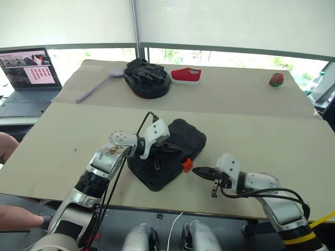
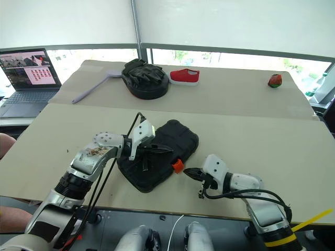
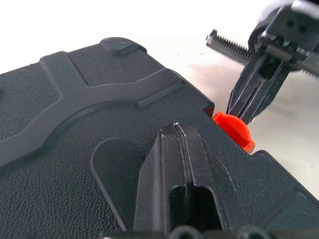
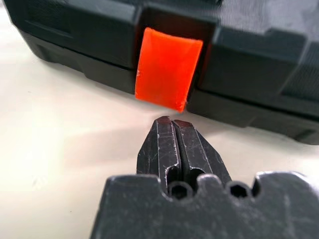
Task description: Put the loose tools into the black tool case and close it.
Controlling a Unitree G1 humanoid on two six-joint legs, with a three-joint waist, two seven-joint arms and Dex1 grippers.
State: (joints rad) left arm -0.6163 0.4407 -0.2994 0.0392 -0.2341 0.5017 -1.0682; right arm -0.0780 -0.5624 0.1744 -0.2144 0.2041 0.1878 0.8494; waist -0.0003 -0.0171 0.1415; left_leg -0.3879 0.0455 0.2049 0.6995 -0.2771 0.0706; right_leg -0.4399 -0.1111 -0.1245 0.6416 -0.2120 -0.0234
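I have the surface (image 1: 63, 151) in front of me, a wide beige top, and on its near part, almost centred, lies the black tool case (image 1: 183, 137) with its lid down. No loose tools show outside it, so I judge the packing done and the step in hand to be the closing: snapping the orange latch (image 4: 168, 68) home. In the right wrist view that latch looks tilted out from the case's front edge rather than flush, so I take it as not yet locked, though I can't be sure.

My left end effector (image 3: 175, 149) has its fingers pressed together and rests on the lid, apparently pinning it. My right end effector (image 4: 174, 144) is also together, empty, its tip low over the surface and just beside the latch, apart from it by a small gap.

Next I expect to nudge the right tip against the latch's lower edge and press it toward the case while the left holds the lid steady; a glancing push could slide the case instead.

Well apart at the far side sit a black glove pile (image 1: 146, 77), a laptop (image 1: 29, 78), a red shoe (image 1: 186, 75) and a lilac brush (image 1: 94, 87). Nothing blocks the approach.
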